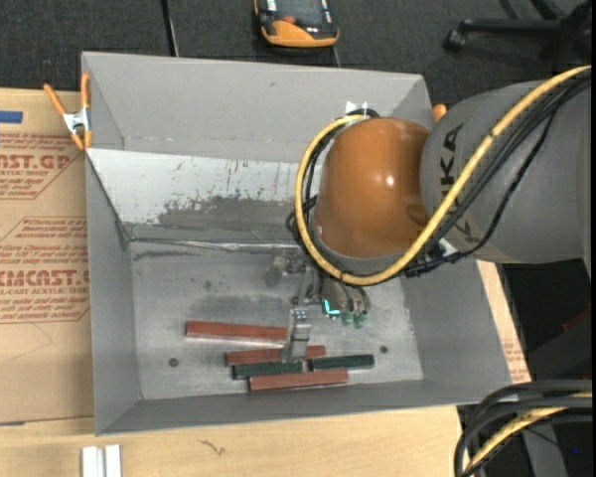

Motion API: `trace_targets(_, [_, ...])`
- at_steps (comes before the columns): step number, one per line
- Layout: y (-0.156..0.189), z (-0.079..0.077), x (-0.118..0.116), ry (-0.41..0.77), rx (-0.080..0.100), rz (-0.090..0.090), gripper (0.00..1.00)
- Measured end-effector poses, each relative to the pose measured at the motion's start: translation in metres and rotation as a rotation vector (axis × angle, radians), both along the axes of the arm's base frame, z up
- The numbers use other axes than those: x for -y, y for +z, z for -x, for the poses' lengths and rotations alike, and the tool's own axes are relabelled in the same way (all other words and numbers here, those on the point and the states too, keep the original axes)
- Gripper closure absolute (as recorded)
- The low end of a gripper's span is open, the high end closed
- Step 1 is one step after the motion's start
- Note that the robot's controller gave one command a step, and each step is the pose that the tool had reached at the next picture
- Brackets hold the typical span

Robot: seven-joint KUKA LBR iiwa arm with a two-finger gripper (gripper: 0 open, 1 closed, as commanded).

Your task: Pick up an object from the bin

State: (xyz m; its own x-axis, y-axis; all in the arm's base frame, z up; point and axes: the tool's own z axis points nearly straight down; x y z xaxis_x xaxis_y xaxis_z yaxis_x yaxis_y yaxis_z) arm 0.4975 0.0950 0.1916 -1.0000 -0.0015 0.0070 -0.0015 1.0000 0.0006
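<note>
My gripper (299, 338) hangs below the arm's orange dome, low over the front of the bin. It reaches down onto a small pile of flat sticks. Right under it lie a short red-brown stick (271, 355) and a dark green stick (278, 369). A longer red-brown stick (235, 332) lies just to its left, its right end close to the gripper. Another red-brown stick (298, 384) lies at the front of the pile. Whether anything is gripped is hidden from this angle.
A further dark green stick (344, 362) lies to the right of the gripper. The bin's front wall runs close in front of the pile. The arm and its dome cover the bin's right middle; bare floor lies to the left and back.
</note>
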Motion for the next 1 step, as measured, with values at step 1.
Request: trace_targets(1, [0.0036,-0.0019,0.0005,-0.001,0.008,-0.001,0.0])
